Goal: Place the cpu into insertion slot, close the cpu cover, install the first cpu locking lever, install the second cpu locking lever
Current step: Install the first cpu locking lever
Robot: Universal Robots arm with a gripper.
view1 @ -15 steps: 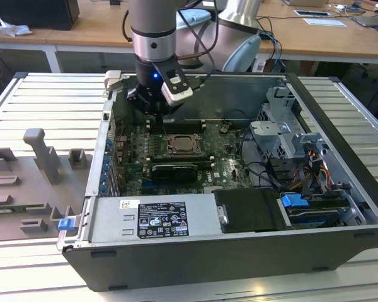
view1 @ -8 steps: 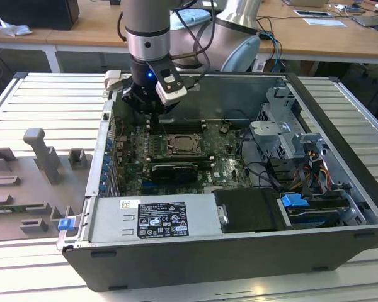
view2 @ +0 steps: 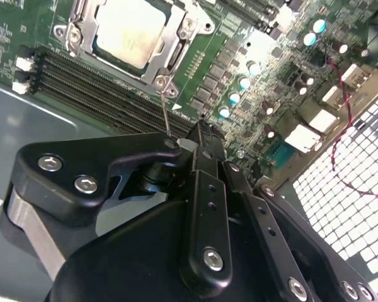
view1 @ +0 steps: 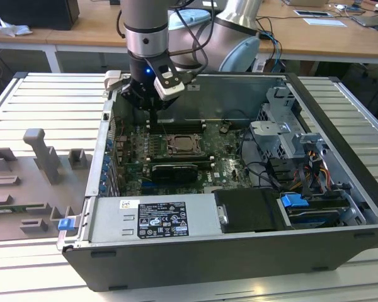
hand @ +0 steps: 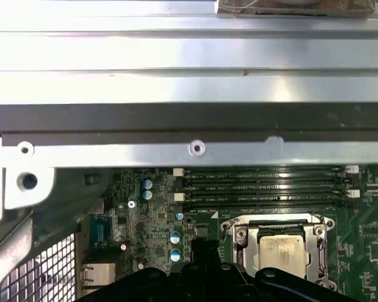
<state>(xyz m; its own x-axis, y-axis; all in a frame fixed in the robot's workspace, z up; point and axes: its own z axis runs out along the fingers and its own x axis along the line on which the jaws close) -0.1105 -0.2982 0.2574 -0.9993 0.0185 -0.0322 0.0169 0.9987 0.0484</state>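
Already, cpu (view2: 123, 31) flat, face-up in insertion slot (view2: 195, 26), cpu cover (view2: 171, 49) down, locking lever (view2: 165, 110) raised, hand (view2: 205, 132) closed

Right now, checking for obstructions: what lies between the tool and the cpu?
In the second wrist view, the black memory slots and a thin metal lever lie between the tool and the cpu.

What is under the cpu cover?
The cpu shows its silver-beige face through the cut-out of the cpu cover. Its edges and the insertion slot's contacts beneath are covered.
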